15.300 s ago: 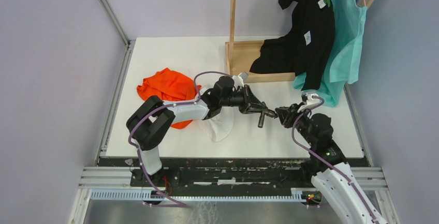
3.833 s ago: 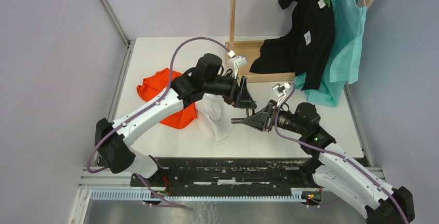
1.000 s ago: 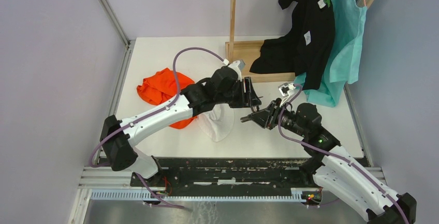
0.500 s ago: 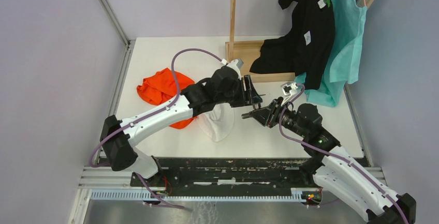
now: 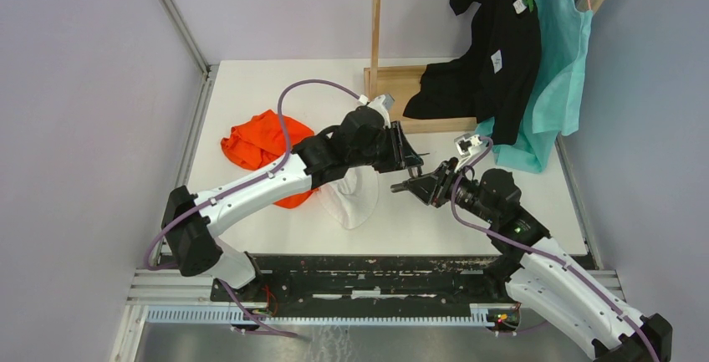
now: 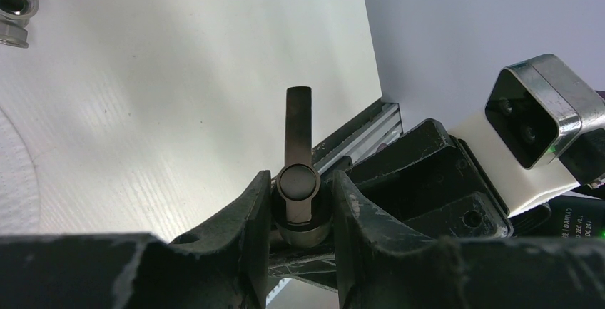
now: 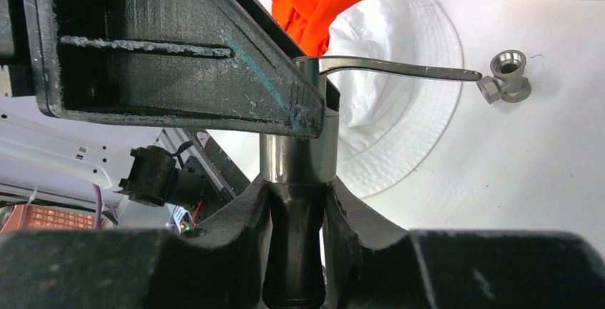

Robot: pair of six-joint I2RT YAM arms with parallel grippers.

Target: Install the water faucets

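One water faucet, a grey metal valve body [image 7: 297,155] with a long flat lever handle [image 7: 399,70], hangs in the air between both grippers over the table's middle [image 5: 411,171]. My left gripper [image 6: 300,180] is shut on the faucet's round top cap [image 6: 298,183], and the lever [image 6: 298,120] points away from it. My right gripper [image 7: 296,202] is shut on the faucet's dark lower stem [image 7: 296,252]. In the top view, the left gripper [image 5: 407,155] sits just above the right gripper [image 5: 415,185]. A second part, a small metal tee fitting [image 7: 508,77], lies on the table and also shows in the left wrist view [image 6: 14,13].
A white hat [image 5: 351,195] and an orange cloth [image 5: 267,145] lie under the left arm. A wooden stand [image 5: 397,94] with an upright post is at the back, with a black garment [image 5: 493,53] and a teal one [image 5: 556,69] hanging at the right.
A few seconds ago the grippers were already close together, with the faucet in the right one. The left one has since closed, and both now grip it. In the last second the right gripper rose slightly.
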